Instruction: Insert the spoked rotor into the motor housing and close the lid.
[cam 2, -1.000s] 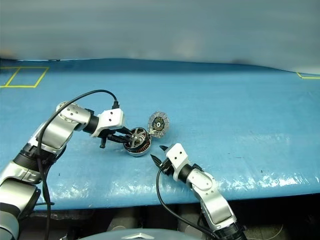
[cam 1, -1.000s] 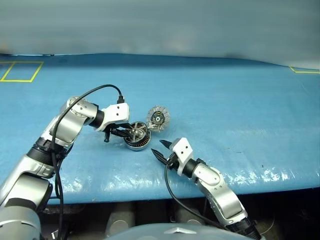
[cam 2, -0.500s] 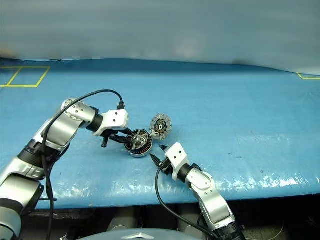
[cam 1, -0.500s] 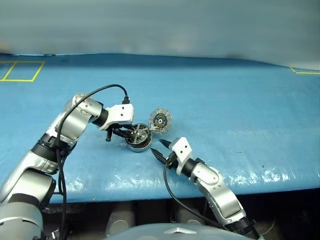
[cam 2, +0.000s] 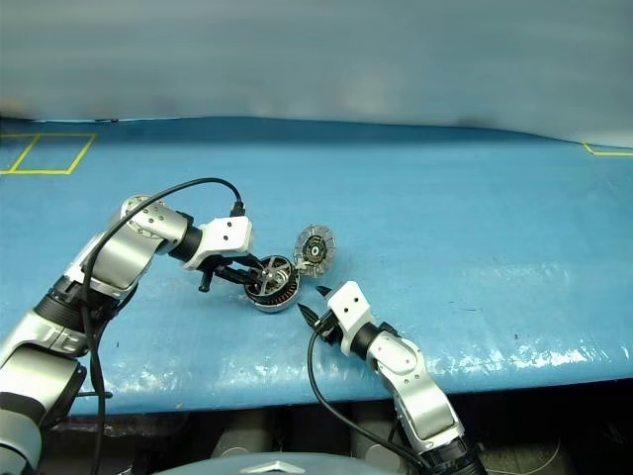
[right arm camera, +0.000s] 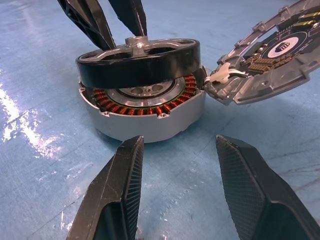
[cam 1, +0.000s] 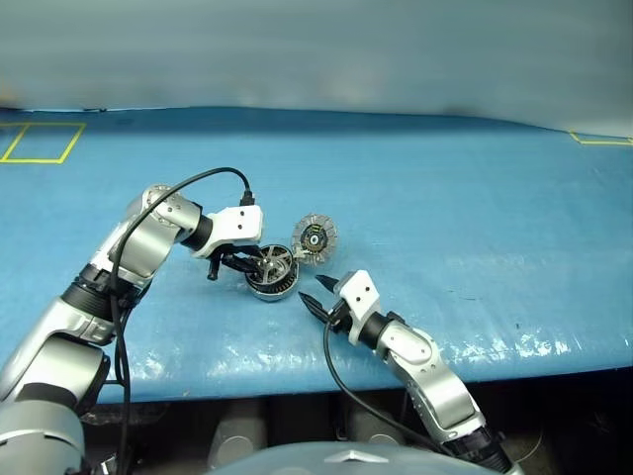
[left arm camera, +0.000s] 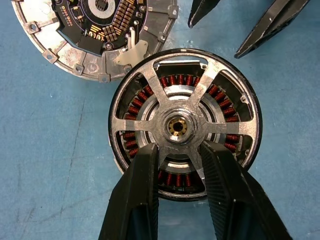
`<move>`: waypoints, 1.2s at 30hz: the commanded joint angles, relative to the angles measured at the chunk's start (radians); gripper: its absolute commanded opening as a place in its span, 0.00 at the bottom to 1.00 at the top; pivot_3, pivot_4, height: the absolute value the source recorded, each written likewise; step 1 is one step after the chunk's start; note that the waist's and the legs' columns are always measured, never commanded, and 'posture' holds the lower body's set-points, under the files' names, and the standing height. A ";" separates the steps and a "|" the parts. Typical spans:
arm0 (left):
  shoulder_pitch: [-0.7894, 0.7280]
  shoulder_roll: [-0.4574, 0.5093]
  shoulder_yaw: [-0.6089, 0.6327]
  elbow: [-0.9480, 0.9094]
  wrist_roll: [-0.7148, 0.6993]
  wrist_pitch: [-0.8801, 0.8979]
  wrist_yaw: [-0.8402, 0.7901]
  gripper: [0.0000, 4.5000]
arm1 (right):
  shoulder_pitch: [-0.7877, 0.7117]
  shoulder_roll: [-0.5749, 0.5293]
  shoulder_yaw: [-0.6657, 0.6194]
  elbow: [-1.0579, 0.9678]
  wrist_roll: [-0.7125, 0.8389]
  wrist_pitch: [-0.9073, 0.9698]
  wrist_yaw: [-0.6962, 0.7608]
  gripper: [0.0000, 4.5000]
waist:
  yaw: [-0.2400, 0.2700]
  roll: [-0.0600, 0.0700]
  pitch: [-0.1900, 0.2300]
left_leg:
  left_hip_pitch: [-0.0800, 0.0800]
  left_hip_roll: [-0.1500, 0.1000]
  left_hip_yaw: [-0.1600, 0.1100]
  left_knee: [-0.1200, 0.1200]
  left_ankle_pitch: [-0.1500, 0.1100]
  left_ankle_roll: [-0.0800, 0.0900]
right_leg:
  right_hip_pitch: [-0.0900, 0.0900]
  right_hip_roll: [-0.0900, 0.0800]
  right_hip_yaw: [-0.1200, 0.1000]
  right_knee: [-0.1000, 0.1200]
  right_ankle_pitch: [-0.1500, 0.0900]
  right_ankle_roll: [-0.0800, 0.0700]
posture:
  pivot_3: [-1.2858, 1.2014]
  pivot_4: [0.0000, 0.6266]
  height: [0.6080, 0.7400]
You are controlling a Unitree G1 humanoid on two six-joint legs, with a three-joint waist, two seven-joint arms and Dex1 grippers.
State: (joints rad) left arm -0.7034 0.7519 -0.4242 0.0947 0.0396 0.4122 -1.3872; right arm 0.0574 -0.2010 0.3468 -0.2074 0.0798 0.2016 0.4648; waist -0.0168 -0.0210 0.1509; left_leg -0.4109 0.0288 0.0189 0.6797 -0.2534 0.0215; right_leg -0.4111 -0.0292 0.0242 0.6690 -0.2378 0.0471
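Note:
The grey motor housing (right arm camera: 145,122) with copper windings stands on the blue table, a little left of centre. The black spoked rotor (right arm camera: 140,62) sits tilted on top of it, only partly sunk in. My left gripper (left arm camera: 179,150) reaches down from the left and is shut on the rotor's silver spoke next to the hub. The lid (cam 1: 315,237) hangs open beside the housing on its far right, inner face showing. My right gripper (cam 1: 313,292) hovers just in front of the housing, open, with nothing between its fingers (right arm camera: 122,185).
The blue sheet over the table (cam 1: 445,198) stretches wide to the right and back. Yellow tape marks lie at the far left (cam 1: 40,143) and far right (cam 1: 598,139). The table's front edge (cam 1: 297,381) runs close below the right arm. A black cable (cam 1: 198,178) loops over the left wrist.
The left wrist has edged slightly toward the motor, still holding the rotor. Housing, lid and right gripper stay where they were.

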 commanded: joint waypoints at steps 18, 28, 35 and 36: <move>-0.032 -0.050 -0.054 0.001 0.051 -0.020 -0.038 0.50 | -0.006 0.013 0.000 -0.018 -0.001 -0.026 -0.002 0.53 | 0.005 0.000 0.000 | 0.000 0.000 0.000 0.002 0.000 0.000 | 0.001 0.000 0.001 0.001 -0.001 0.000 | 0.52 0.24 1.00; -0.029 -0.072 0.029 -0.051 -0.043 0.038 -0.021 0.99 | -0.006 0.015 0.001 -0.018 0.000 -0.026 -0.003 0.53 | 0.003 0.001 0.000 | -0.001 0.000 0.000 0.002 0.000 0.000 | -0.001 0.001 0.001 0.002 0.000 0.000 | 0.52 0.24 1.00; 0.063 -0.068 0.254 -0.203 -0.244 0.195 0.073 0.78 | 0.003 0.005 -0.009 -0.035 0.007 -0.019 0.000 0.53 | -0.004 0.001 0.000 | -0.001 0.001 0.000 0.002 0.000 0.000 | -0.002 0.001 0.002 0.002 0.000 0.000 | 0.52 0.24 1.00; 0.093 -0.066 0.287 -0.225 -0.265 0.211 0.097 0.71 | 0.005 0.003 -0.011 -0.037 0.008 -0.018 -0.001 0.53 | -0.005 0.001 0.000 | -0.001 0.001 0.000 0.002 0.000 0.000 | -0.002 0.001 0.002 0.003 0.000 0.000 | 0.52 0.24 1.00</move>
State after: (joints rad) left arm -0.6319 0.6777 -0.2046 -0.0784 -0.1779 0.5909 -1.3263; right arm 0.0620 -0.1975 0.3454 -0.2086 0.0806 0.1997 0.4597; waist -0.0222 -0.0200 0.1512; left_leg -0.4115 0.0300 0.0188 0.6819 -0.2535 0.0216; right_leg -0.4128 -0.0282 0.0267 0.6721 -0.2379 0.0469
